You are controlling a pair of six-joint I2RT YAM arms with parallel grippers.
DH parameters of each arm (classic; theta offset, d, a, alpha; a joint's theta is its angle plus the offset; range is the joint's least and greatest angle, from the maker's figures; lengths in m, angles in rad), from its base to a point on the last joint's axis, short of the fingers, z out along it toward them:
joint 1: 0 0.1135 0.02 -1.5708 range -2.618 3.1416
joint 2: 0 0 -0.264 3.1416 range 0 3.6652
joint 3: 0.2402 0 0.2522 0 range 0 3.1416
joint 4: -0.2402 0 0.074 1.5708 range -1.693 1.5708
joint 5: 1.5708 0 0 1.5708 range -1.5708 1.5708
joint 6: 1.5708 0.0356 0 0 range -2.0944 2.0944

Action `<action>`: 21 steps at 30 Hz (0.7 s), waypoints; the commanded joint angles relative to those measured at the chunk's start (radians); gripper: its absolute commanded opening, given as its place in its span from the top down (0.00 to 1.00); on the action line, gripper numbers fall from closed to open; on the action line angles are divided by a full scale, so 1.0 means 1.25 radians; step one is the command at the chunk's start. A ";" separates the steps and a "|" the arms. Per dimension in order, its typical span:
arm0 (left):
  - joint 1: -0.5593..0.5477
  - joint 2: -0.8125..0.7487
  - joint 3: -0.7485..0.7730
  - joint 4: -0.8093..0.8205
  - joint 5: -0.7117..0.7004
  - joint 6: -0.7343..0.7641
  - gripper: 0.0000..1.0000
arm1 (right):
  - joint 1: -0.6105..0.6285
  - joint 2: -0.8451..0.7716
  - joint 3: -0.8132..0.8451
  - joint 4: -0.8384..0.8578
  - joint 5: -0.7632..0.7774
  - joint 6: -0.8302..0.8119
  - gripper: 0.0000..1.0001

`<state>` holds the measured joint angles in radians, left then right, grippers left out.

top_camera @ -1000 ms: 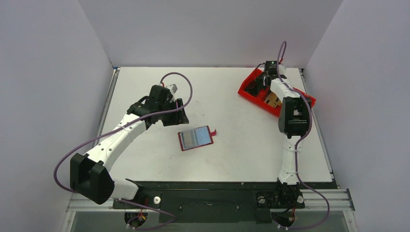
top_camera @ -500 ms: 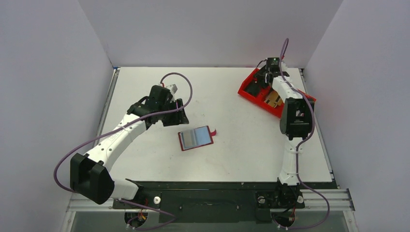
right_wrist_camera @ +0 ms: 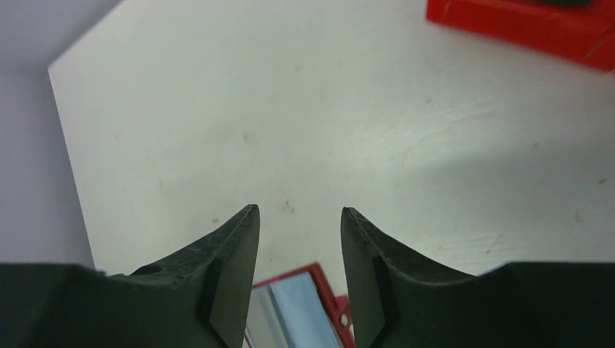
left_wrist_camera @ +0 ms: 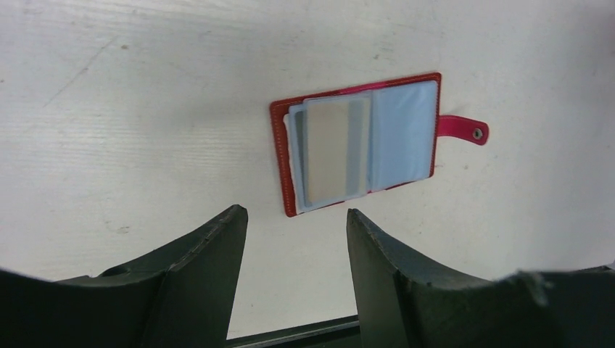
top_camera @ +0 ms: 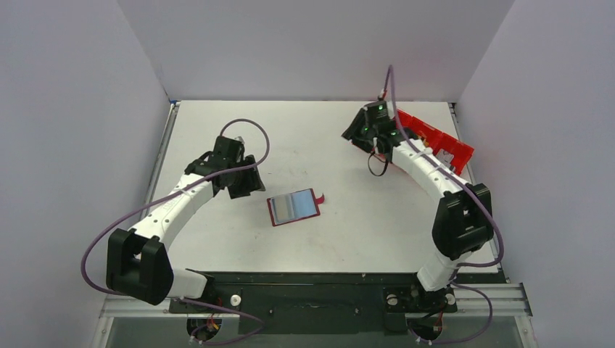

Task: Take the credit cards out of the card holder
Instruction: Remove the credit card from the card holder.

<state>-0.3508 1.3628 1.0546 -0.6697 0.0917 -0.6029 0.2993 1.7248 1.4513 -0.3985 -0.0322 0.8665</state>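
Observation:
The card holder [top_camera: 293, 207] lies open flat on the table, dark red with a snap tab on its right. In the left wrist view the card holder [left_wrist_camera: 281, 156] shows pale blue sleeves and a credit card [left_wrist_camera: 332, 151] with yellowish and dark bands in the left sleeve. My left gripper [top_camera: 243, 181] hovers just left of it, open and empty [left_wrist_camera: 296, 212]. My right gripper [top_camera: 353, 133] hangs above the table's back middle, open and empty [right_wrist_camera: 299, 210]. Between its fingers the card holder [right_wrist_camera: 296, 308] shows below.
A bright red bin [top_camera: 442, 145] stands at the back right, partly behind the right arm; its wall [right_wrist_camera: 522, 22] shows in the right wrist view. White walls close in the table on three sides.
The right arm swung left from over the red bin to the table's back middle, and its jaws opened. The left gripper shifted slightly left and nearer. The card holder stayed put.

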 commanded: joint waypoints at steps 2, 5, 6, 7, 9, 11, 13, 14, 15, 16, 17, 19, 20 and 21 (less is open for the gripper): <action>0.037 -0.024 -0.018 0.007 -0.055 -0.025 0.49 | 0.160 -0.064 -0.094 0.012 0.053 -0.036 0.58; 0.038 -0.021 -0.027 0.005 -0.076 -0.028 0.49 | 0.237 -0.054 -0.126 0.026 0.067 -0.043 0.58; 0.039 -0.024 -0.034 0.006 -0.083 -0.032 0.49 | 0.273 -0.040 -0.127 0.026 0.069 -0.046 0.58; 0.039 -0.026 -0.037 0.007 -0.092 -0.034 0.49 | 0.289 -0.030 -0.125 0.026 0.070 -0.051 0.58; 0.039 -0.030 -0.044 0.008 -0.098 -0.040 0.49 | 0.335 -0.002 -0.119 0.025 0.069 -0.060 0.58; 0.040 -0.035 -0.047 0.007 -0.102 -0.048 0.49 | 0.370 0.029 -0.105 0.022 0.065 -0.075 0.58; 0.040 -0.040 -0.053 0.008 -0.107 -0.057 0.49 | 0.398 0.064 -0.082 0.013 0.063 -0.091 0.58; 0.040 -0.044 -0.055 0.010 -0.111 -0.063 0.49 | 0.413 0.087 -0.068 0.010 0.066 -0.096 0.58; 0.040 -0.046 -0.057 0.010 -0.112 -0.067 0.49 | 0.425 0.099 -0.060 0.000 0.062 -0.103 0.58; 0.040 -0.048 -0.059 0.010 -0.116 -0.073 0.49 | 0.431 0.121 -0.049 -0.005 0.059 -0.107 0.57; 0.040 -0.051 -0.062 0.010 -0.116 -0.075 0.49 | 0.442 0.131 -0.043 -0.011 0.054 -0.114 0.57; 0.040 -0.056 -0.066 0.011 -0.120 -0.082 0.49 | 0.459 0.156 -0.029 -0.022 0.053 -0.125 0.57; 0.040 -0.058 -0.068 0.013 -0.121 -0.084 0.49 | 0.463 0.172 -0.022 -0.025 0.053 -0.128 0.57; 0.040 -0.059 -0.068 0.013 -0.121 -0.085 0.49 | 0.469 0.178 -0.019 -0.030 0.051 -0.131 0.57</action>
<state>-0.3058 1.3258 0.9737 -0.6739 -0.0338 -0.6815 0.8612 1.9270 1.3689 -0.4152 0.0147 0.7456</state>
